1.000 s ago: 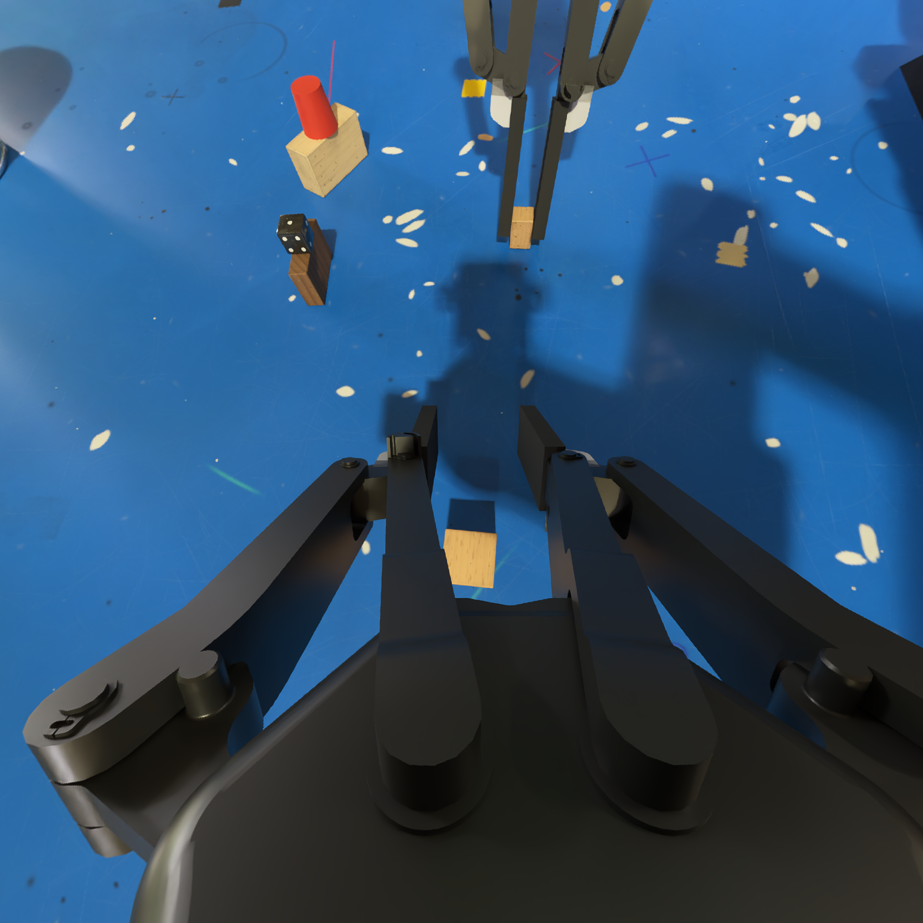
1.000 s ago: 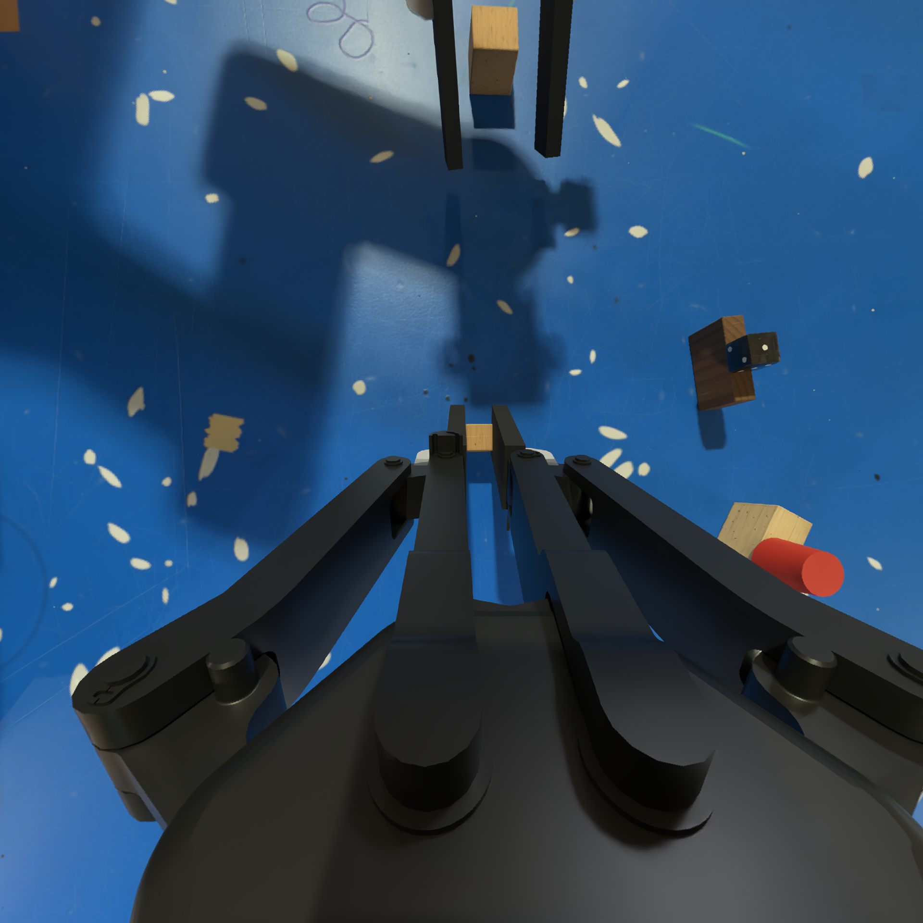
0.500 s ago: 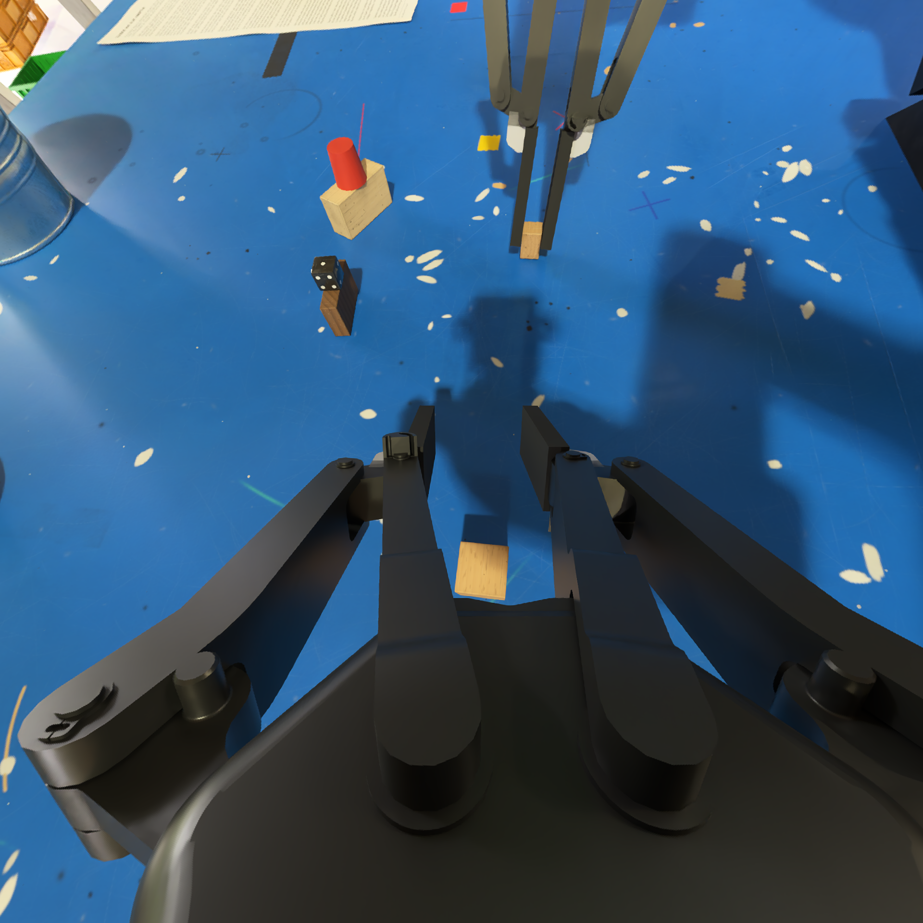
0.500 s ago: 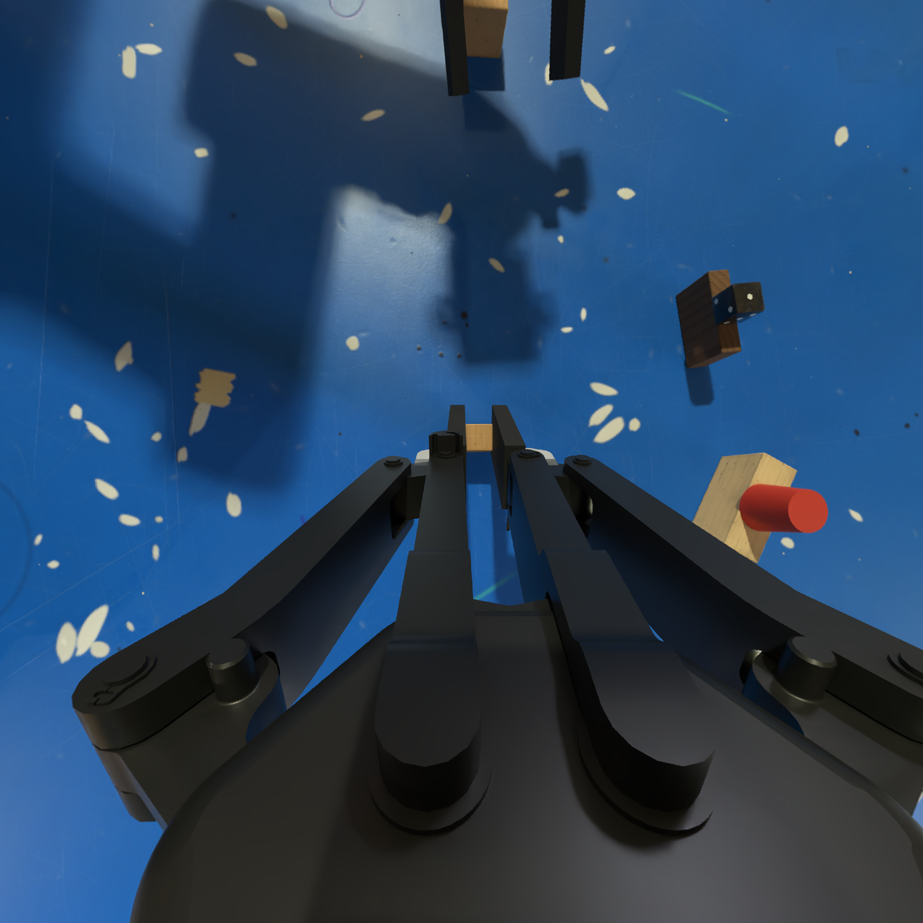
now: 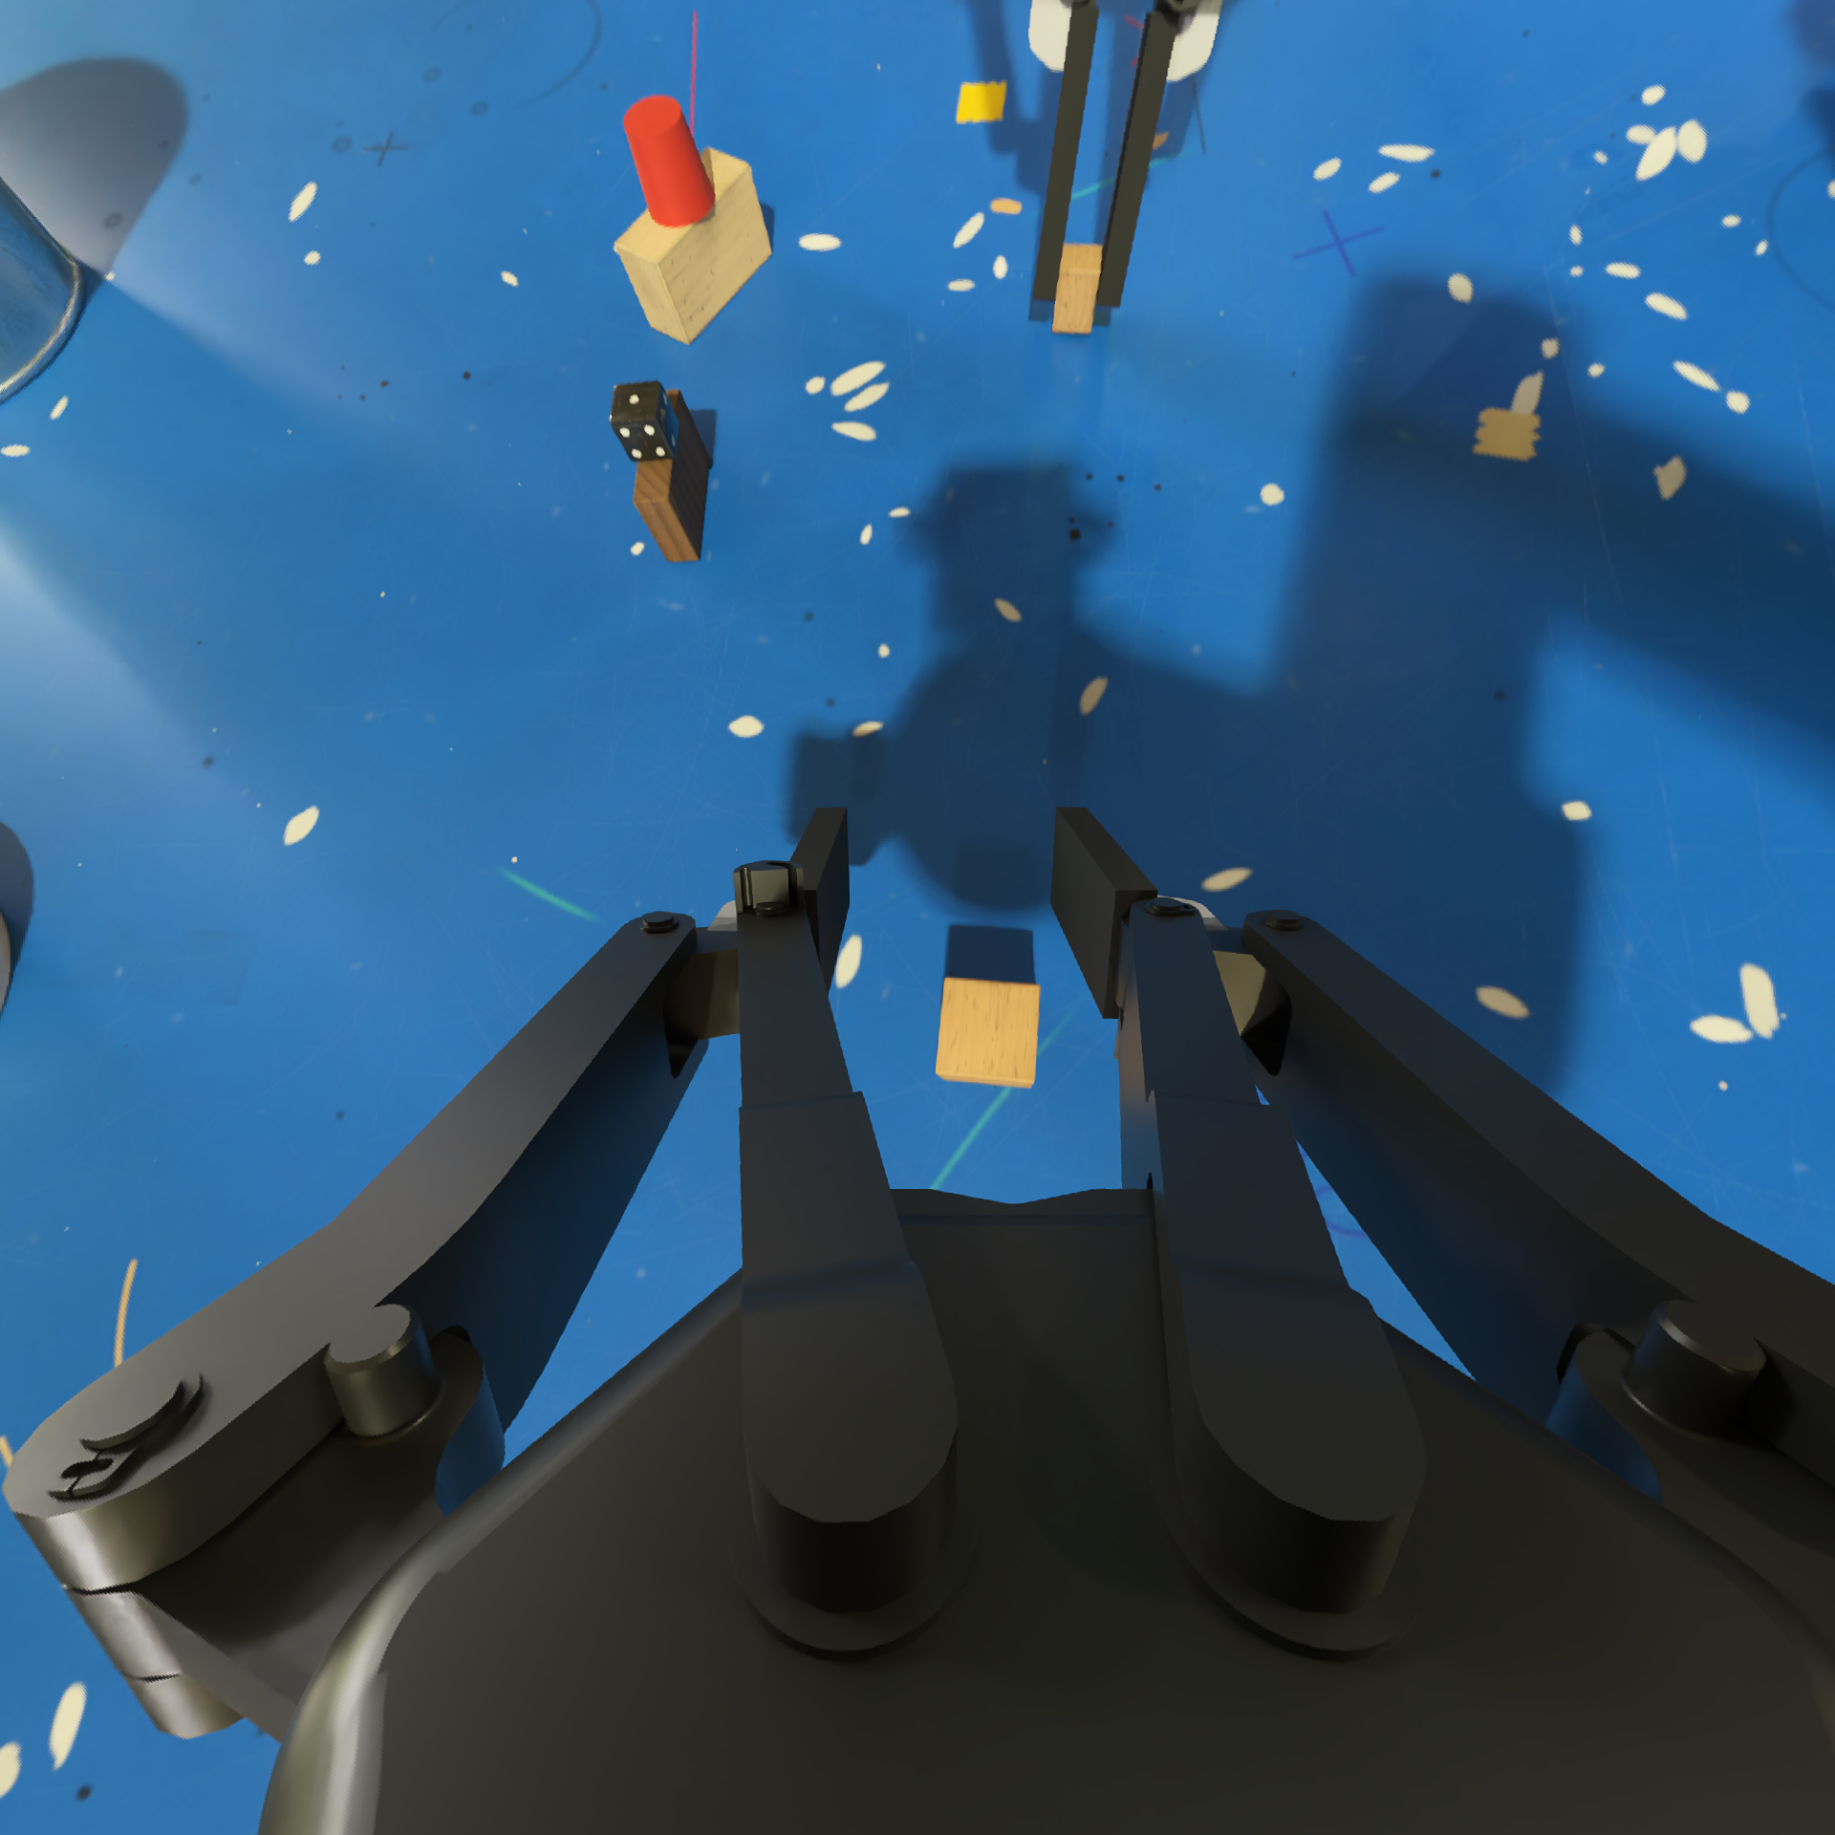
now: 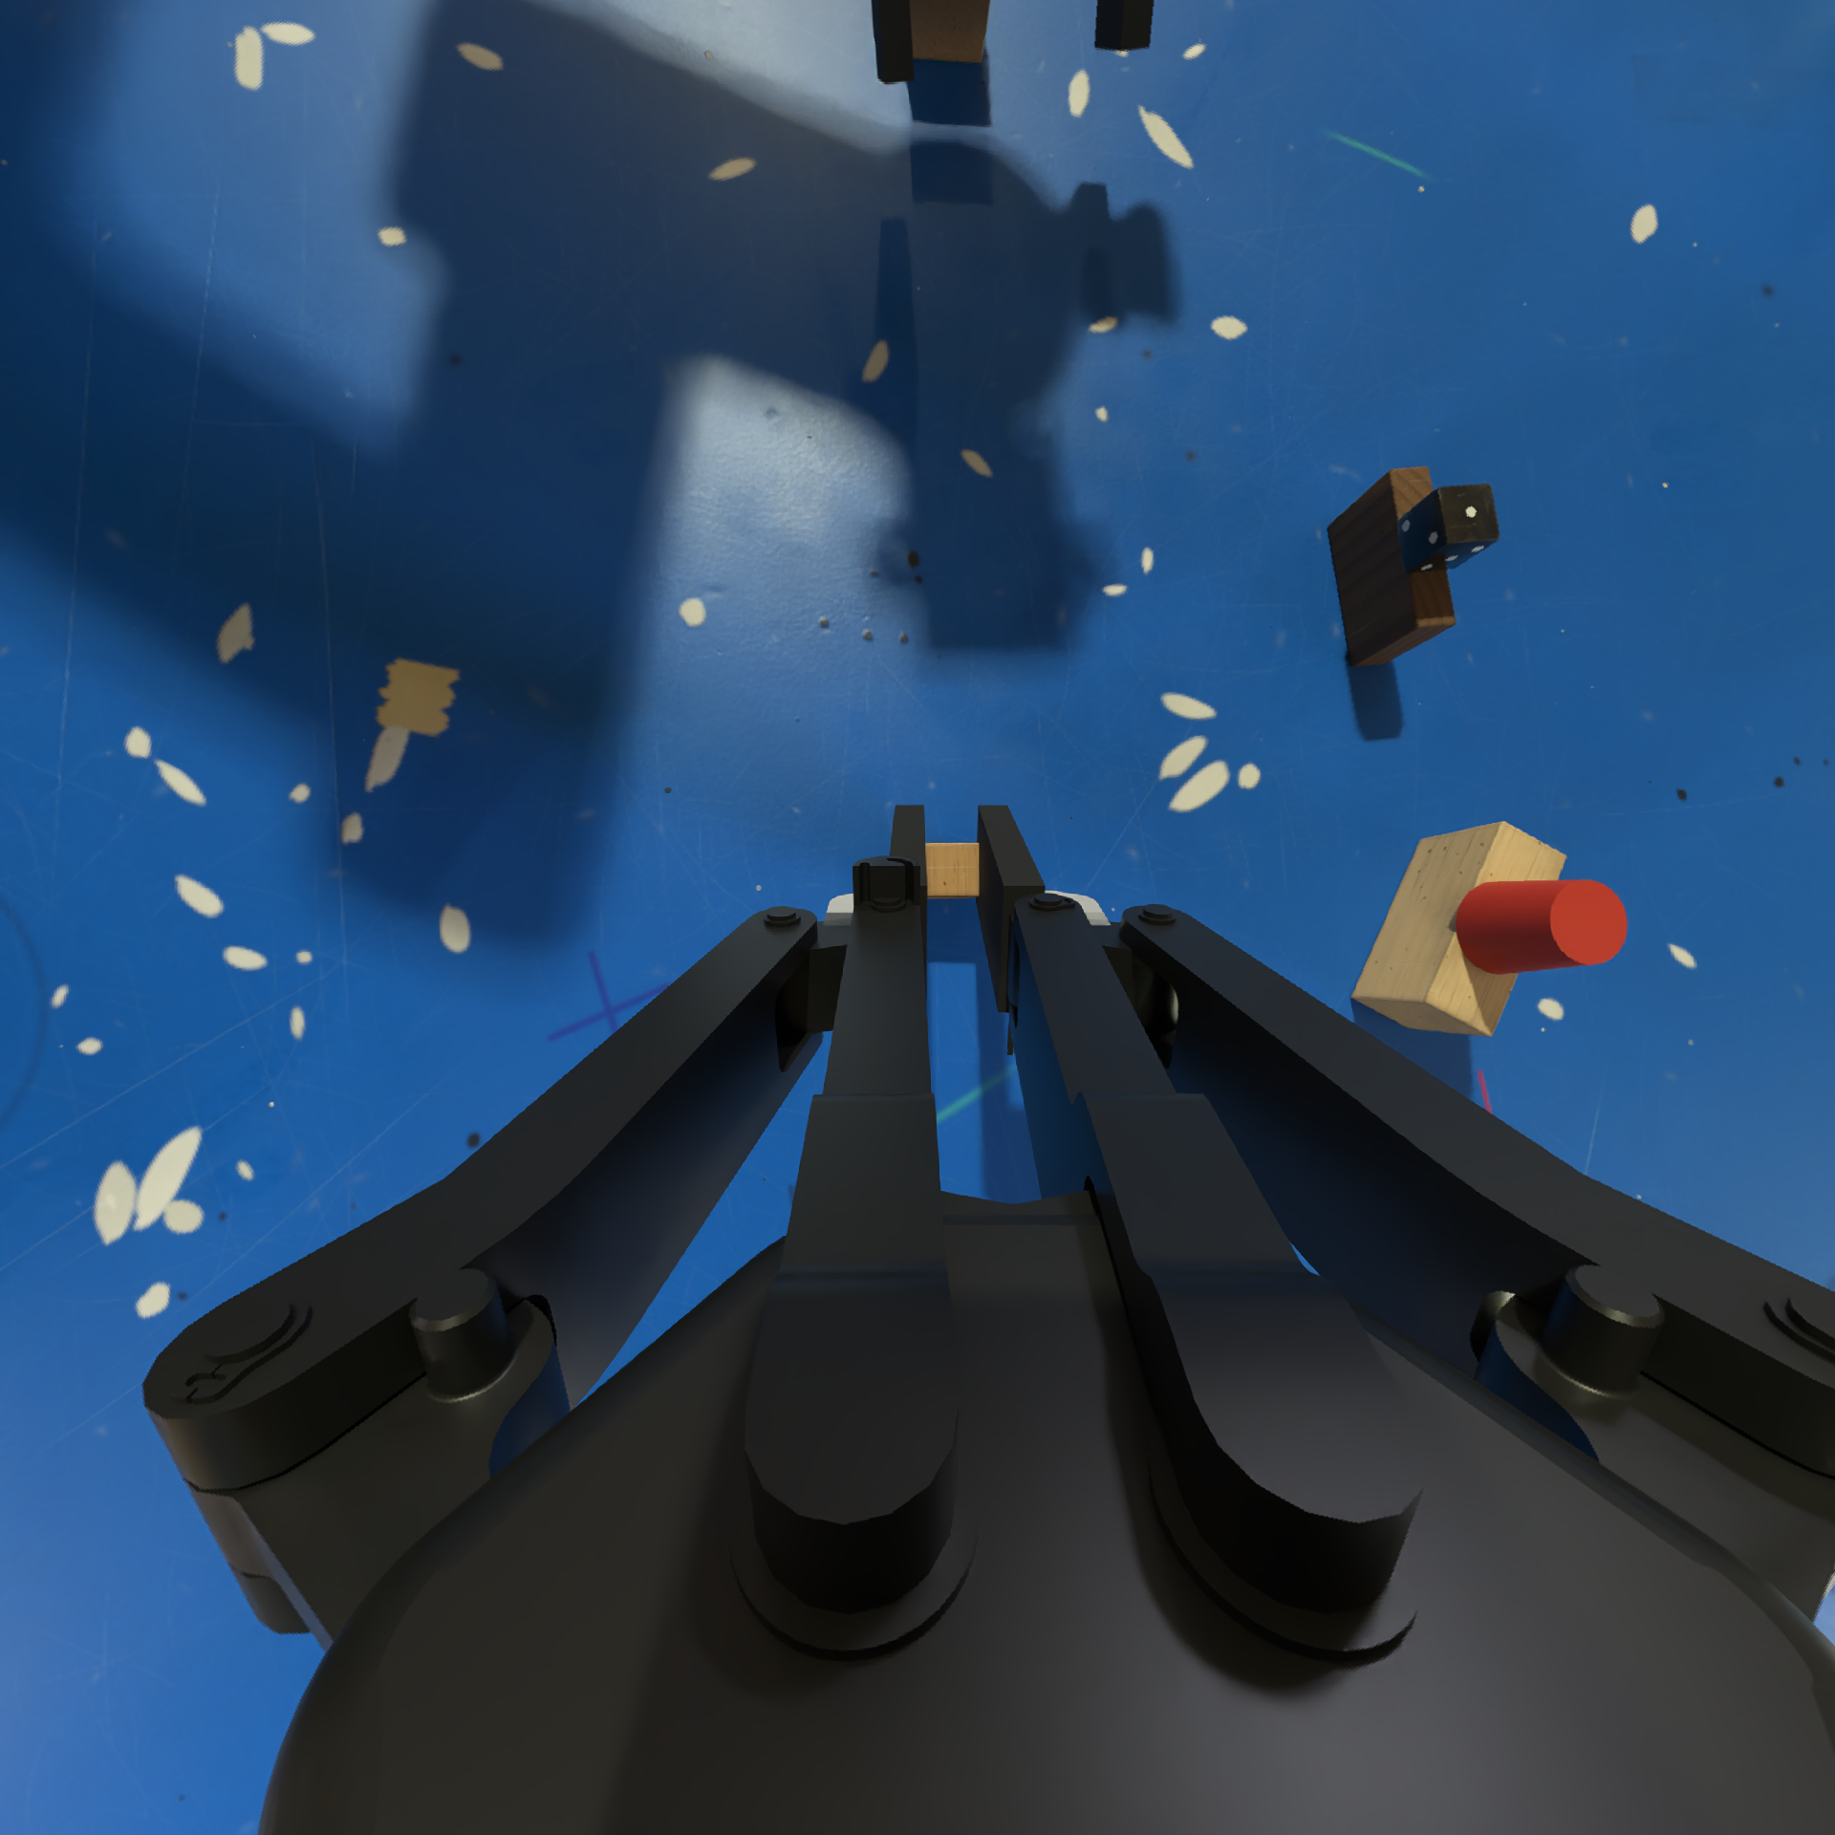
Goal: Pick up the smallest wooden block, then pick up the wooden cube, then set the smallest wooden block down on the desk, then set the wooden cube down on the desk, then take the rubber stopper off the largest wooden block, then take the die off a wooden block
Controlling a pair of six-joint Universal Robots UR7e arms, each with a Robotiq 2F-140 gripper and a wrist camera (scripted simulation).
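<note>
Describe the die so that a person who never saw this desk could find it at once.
On the blue desk, look beyond the left claw, toward the pale block carrying the red stopper. Nearer than that block stands a thin dark wooden block. The die sits at its top: the only black cube with white dots.

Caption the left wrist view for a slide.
Open left end effector above a wooden cube on the blue desk; red stopper and die sit on blocks beyond.

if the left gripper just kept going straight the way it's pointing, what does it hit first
Probably the wooden cube, which lies on the blue desk below the open left gripper, roughly between the fingers. Depth is unclear; the fingers could straddle the wooden cube and meet the blue desk instead.
</note>
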